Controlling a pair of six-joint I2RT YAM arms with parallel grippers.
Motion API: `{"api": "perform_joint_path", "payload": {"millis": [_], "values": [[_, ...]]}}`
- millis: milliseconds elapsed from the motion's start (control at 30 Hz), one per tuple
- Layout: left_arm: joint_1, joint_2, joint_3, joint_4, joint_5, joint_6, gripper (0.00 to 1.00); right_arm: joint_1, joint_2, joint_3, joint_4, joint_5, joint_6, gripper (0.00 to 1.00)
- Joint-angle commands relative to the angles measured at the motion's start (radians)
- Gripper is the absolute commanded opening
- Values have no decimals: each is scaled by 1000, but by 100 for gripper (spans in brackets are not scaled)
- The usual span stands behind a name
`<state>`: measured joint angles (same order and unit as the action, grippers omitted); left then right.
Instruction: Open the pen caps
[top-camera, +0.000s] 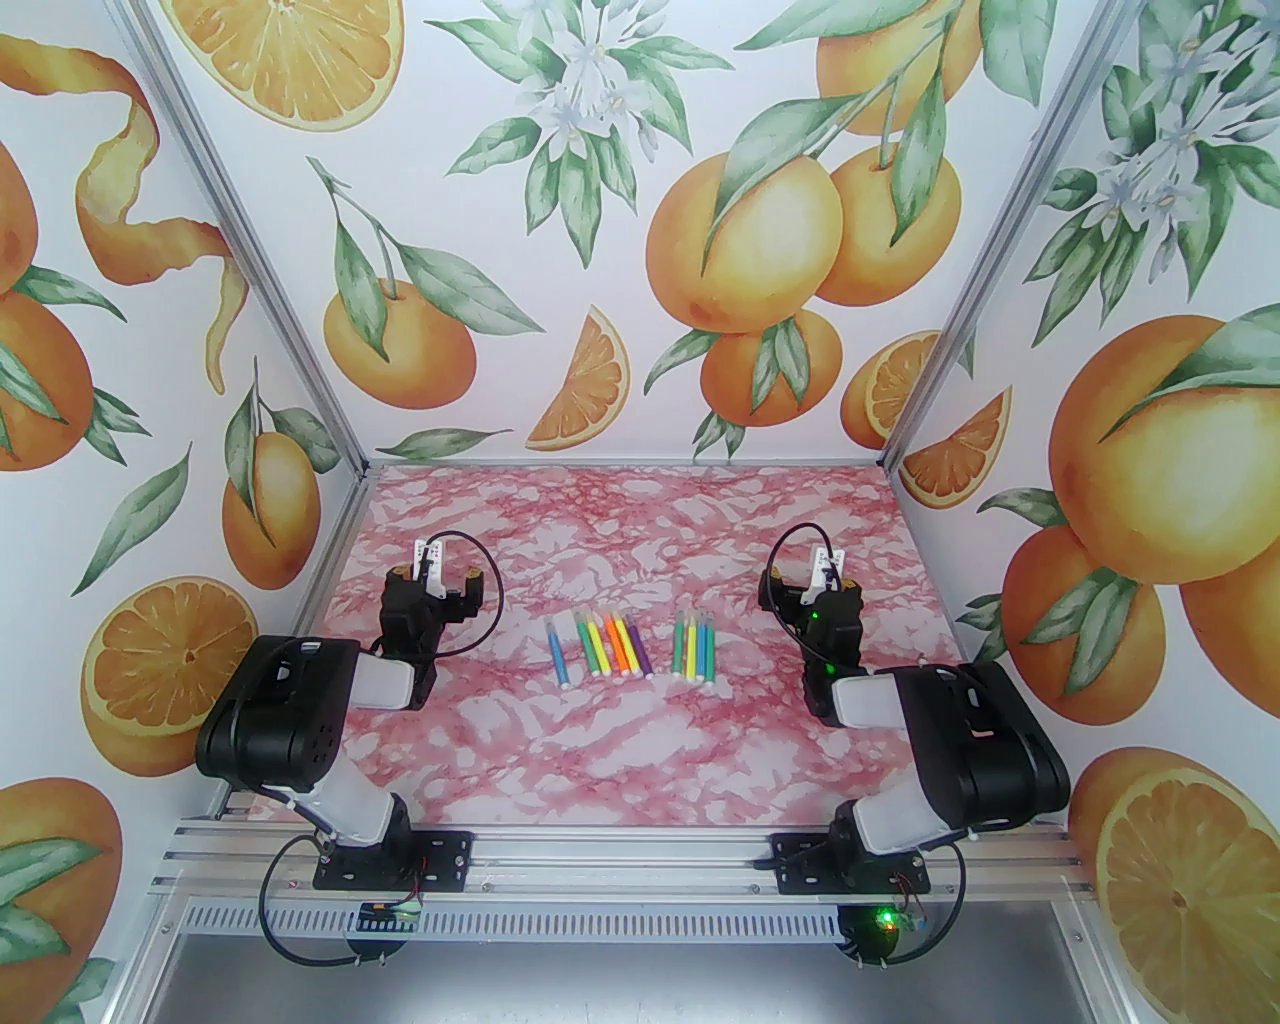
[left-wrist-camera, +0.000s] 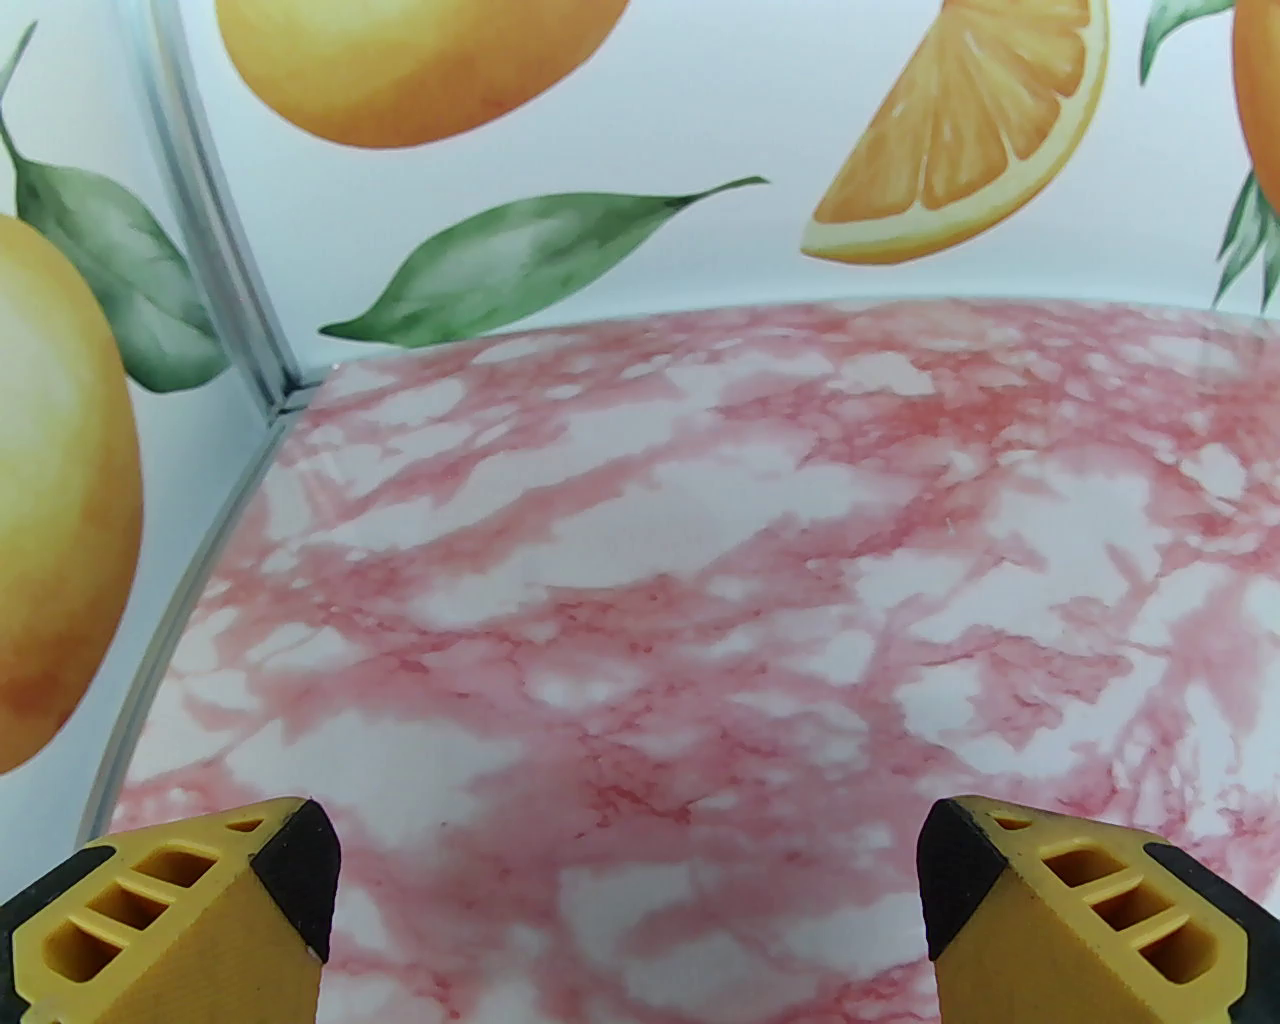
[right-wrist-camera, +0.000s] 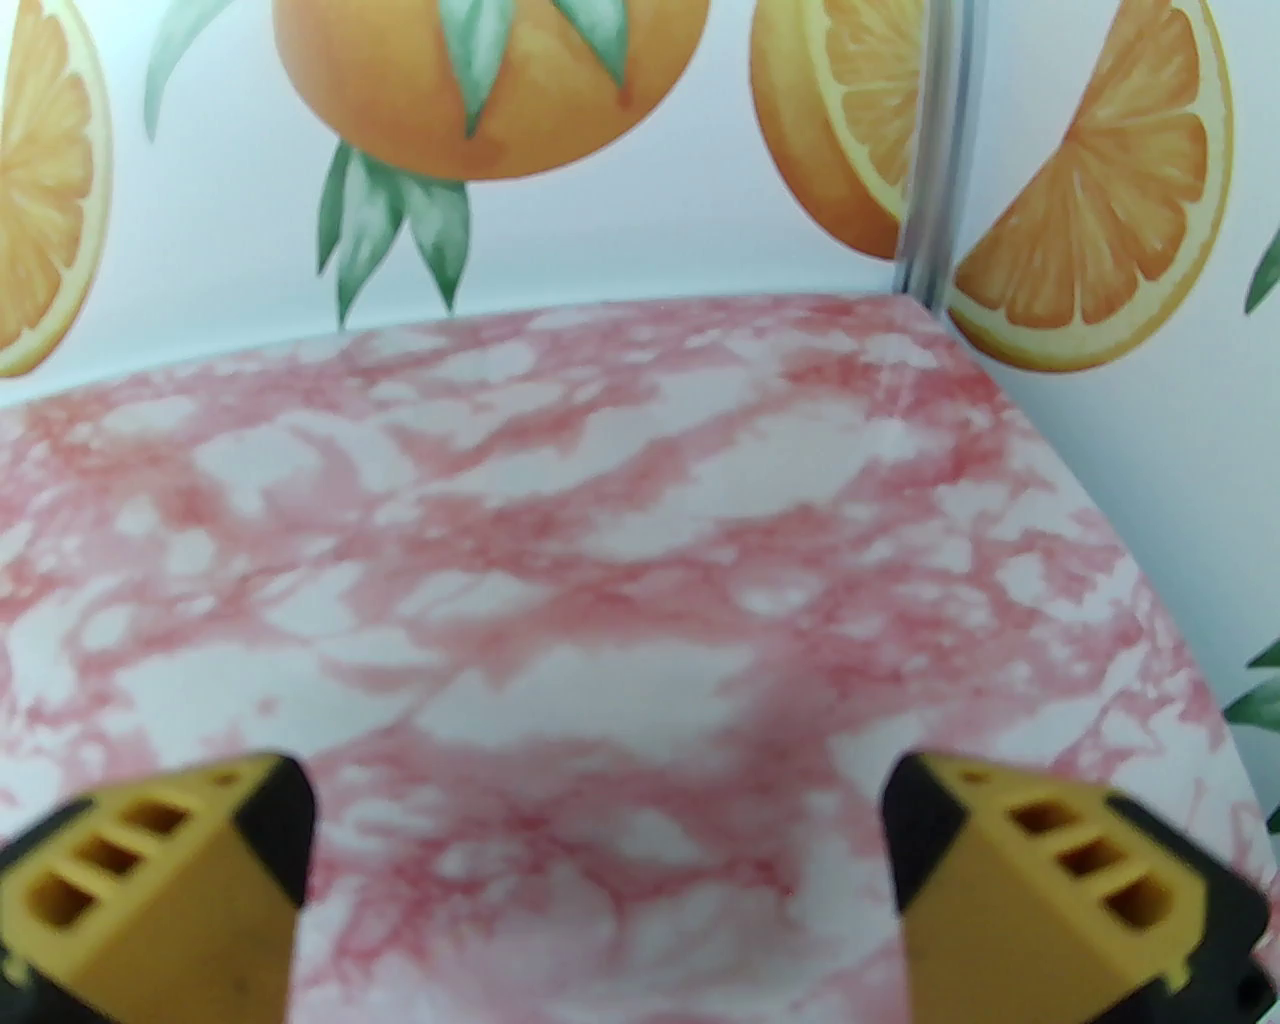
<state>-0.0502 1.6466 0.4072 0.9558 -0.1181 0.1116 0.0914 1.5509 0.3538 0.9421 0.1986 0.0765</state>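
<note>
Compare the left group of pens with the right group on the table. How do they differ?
The left group has more pens, about seven; the right group has about four. The left group fans out slightly; the right group lies tight and nearly parallel. The left group includes purple pens; the right group shows none. Both lie flat on the pink marble table, untouched.

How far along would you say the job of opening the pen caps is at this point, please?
Done: nothing yet. The pens lie in two tidy rows mid-table, apparently all capped, though they are small in the top view. In hand: nothing. The left gripper and right gripper are open over bare table, one on either side of the rows. Left: uncapping every pen.
</note>
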Motion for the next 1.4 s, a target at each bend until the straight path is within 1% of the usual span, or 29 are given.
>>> {"api": "perform_joint_path", "payload": {"millis": [0, 367, 433, 533, 1100, 1233, 1333, 1367], "values": [[10, -4, 18, 1, 28, 11, 100, 3, 5, 21, -2, -19, -16, 100], [15, -5, 17, 1, 28, 8, 100, 3, 6, 23, -5, -21, -14, 100], [18, -5, 18, 0, 60, 7, 100, 3, 6, 23, -5, -21, -15, 100], [21, -5, 19, -3, 66, 5, 100, 4, 5, 22, -4, -21, -15, 100], [20, -7, 16, 1, 64, 7, 100, 4, 5, 20, -2, -23, -18, 100], [15, -11, 20, -4, 54, 11, 100, 10, -26, 24, -34, -17, -21, 100], [12, -43, 34, -63, 40, 4, 100, 11, -70, 26, -76, 10, -16, 100], [11, -61, 40, -88, 7, 1, 100, 15, -91, 35, -112, 27, -14, 100]]}}
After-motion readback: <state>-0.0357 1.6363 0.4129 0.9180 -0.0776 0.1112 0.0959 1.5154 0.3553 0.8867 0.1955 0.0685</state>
